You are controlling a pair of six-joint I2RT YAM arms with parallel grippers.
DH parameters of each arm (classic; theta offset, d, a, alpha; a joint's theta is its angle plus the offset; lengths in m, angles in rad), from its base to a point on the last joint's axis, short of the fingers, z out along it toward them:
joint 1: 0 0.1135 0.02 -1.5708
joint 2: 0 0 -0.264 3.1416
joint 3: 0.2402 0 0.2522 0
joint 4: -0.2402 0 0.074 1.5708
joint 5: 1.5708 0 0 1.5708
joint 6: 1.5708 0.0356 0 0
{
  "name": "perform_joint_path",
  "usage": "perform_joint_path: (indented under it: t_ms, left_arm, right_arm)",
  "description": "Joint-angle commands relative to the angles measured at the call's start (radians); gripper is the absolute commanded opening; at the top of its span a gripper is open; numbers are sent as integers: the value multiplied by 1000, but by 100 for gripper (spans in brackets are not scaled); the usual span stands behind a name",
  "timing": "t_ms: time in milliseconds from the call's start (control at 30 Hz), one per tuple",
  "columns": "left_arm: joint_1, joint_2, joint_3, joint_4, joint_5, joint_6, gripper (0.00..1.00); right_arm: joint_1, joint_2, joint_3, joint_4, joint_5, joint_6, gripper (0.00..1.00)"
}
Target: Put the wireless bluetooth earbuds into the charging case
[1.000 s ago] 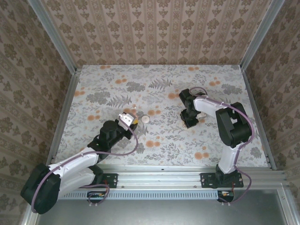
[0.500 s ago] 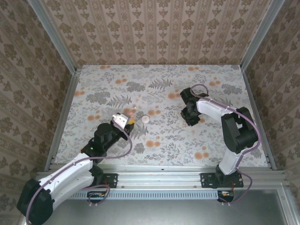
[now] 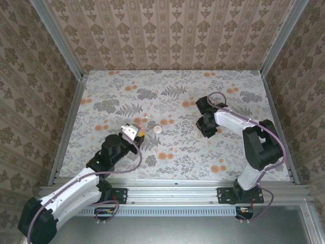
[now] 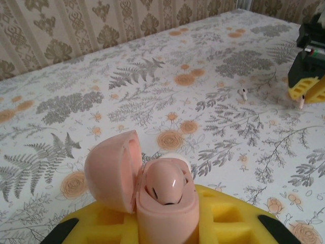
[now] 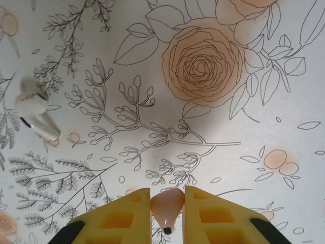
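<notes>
My left gripper (image 3: 132, 132) is shut on the pink charging case (image 4: 165, 208), held upright between its yellow fingers (image 4: 228, 218). The case's lid (image 4: 109, 175) stands open to the left and a rounded pink hump shows inside. Pinched between the yellow pads of my right gripper (image 5: 167, 195) is one pale earbud (image 5: 166, 206), just above the tablecloth; this gripper (image 3: 208, 129) sits right of centre. The second earbud (image 5: 36, 116) lies loose on the cloth to its left. From the left wrist that loose earbud (image 4: 242, 93) shows beside the right gripper (image 4: 306, 90).
A small whitish round disc (image 3: 157, 129) lies on the floral tablecloth (image 3: 172, 101) between the two grippers, close to the case. Patterned walls and metal rails (image 3: 68, 127) enclose the table on three sides.
The left gripper has drawn back a little to the left with the case, and its elbow has swung out to the lower left. The right gripper stays in place while its elbow has swung right.
</notes>
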Motion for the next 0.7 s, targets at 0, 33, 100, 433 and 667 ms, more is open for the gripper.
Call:
perform_joint_path:
  t_ms: [0, 33, 100, 433, 667]
  left_arm:
    - [8, 23, 11, 37, 27, -8, 6]
    - [9, 32, 16, 39, 36, -5, 6]
    - [9, 48, 21, 49, 49, -1, 6]
    - [9, 77, 31, 94, 47, 18, 6]
    - [9, 94, 41, 105, 85, 34, 6]
  right_arm:
    - [9, -34, -21, -16, 34, -12, 19]
    - [11, -38, -25, -16, 37, -12, 19]
    - [16, -52, -35, -16, 44, -16, 19]
    - [27, -104, -97, 48, 40, -105, 19]
    - [47, -113, -116, 125, 32, -175, 19]
